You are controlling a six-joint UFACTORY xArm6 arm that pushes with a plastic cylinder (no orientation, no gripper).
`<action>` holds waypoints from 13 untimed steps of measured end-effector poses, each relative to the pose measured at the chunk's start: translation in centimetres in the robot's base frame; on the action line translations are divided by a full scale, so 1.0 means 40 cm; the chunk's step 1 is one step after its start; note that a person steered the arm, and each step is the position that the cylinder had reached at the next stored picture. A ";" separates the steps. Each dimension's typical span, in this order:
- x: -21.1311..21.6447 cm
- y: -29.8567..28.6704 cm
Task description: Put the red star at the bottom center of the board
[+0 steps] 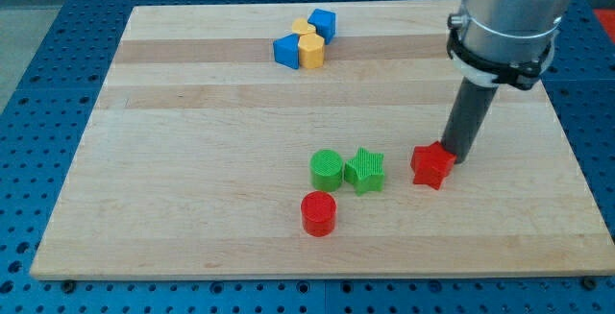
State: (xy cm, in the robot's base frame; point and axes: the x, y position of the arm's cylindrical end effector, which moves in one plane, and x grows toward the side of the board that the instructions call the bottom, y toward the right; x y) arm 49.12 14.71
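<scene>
My tip (455, 159) sits right against the upper right side of the red star (431, 166), touching it or very nearly so. There is no hand on this arm, only the straight dark rod, so nothing is held; the rod stands upright beside the star.

The red star lies on the wooden board (192, 160), right of centre and in the lower half, with the tip between it and the board's right edge. Just to its left is the green star (365, 171), which touches the green cylinder (327, 170). Below those two, near the bottom centre, stands the red cylinder (318, 213), apart from the red star.

Near the view's top, well away, cluster two blue blocks (286, 51) (323, 24) and two yellow blocks (309, 45).
</scene>
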 end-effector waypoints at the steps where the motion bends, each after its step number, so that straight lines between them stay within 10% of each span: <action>1: 0.011 -0.037; 13: 0.319 -0.272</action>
State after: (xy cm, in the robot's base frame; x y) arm 61.88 3.81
